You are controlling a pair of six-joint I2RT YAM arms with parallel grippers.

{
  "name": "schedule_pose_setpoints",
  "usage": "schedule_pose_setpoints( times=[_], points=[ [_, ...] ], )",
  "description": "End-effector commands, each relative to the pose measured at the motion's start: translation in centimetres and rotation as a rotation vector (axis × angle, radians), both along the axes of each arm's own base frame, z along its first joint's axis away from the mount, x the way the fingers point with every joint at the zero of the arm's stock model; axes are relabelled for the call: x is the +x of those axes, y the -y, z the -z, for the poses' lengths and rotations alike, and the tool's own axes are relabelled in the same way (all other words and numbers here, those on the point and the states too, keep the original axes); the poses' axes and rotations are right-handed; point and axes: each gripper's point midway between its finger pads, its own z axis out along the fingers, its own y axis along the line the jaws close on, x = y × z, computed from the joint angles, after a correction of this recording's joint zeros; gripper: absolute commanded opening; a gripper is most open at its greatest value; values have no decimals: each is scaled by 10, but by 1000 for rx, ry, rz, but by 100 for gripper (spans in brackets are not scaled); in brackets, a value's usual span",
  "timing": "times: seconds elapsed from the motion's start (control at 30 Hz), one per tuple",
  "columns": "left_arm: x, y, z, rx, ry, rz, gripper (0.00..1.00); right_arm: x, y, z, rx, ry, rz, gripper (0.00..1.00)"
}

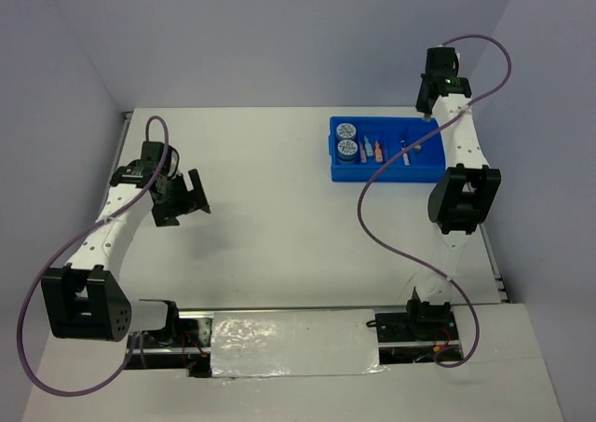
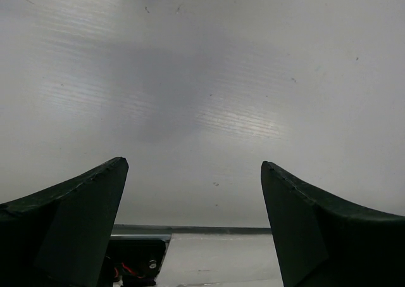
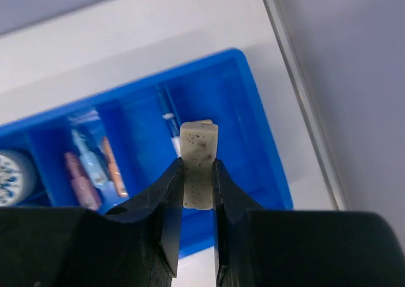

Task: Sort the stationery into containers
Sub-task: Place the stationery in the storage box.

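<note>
Item: stationery sort, white table [image 1: 261, 245]. Right gripper [image 3: 198, 168]: jaws closed on a beige speckled bar [image 3: 199, 142], held upright between the fingertips with its lower end sticking out below them. The wrist view places it over the right-hand part of the blue tray [image 3: 262, 154]; the overhead view places the gripper at the tray's far right corner. Blue tray: rectangular, divided into narrow compartments, set at the far right of the table. Contents: two round blue-white rolls [image 1: 345, 130] in the leftmost compartment, one behind the other; in the next compartment a pink bar [image 3: 79, 182], a light-blue bar [image 3: 88, 157] and an orange bar [image 3: 112, 166], lying side by side; further right a blue-white marker [image 3: 171, 128], partly hidden behind the held bar. Left gripper [image 2: 194, 166]: jaws spread wide, nothing between them, poised over bare table at the left side, well apart from the tray.
</note>
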Motion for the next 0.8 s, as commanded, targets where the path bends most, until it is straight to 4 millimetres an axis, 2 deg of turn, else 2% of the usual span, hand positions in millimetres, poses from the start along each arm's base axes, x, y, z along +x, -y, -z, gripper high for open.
schedule_pose_setpoints(
  times=[0.0,0.07,0.23,0.3,0.33,0.4,0.53,0.63,0.73,0.77],
  points=[
    [10,7,10,12,25,64,99,-24,18,42,-51,-177,45,19],
    [9,11,17,6,14,80,100,-23,20,54,-30,-192,32,19],
    [20,21,10,-22,56,109,99,-23,26,77,2,-233,35,22],
    [24,22,7,-24,66,117,99,-22,27,82,14,-238,34,26],
    [27,22,4,-25,72,119,99,-22,27,84,19,-242,33,32],
    [31,22,2,-20,76,123,99,-22,30,87,22,-249,39,37],
    [34,21,4,-14,74,129,99,-24,33,87,37,-249,46,63],
    [36,20,6,-3,69,133,99,-24,31,81,43,-240,33,69],
    [41,16,3,20,69,138,99,-28,30,67,53,-219,34,70],
    [44,13,2,38,72,133,99,-31,28,54,55,-196,29,71]
  ],
)
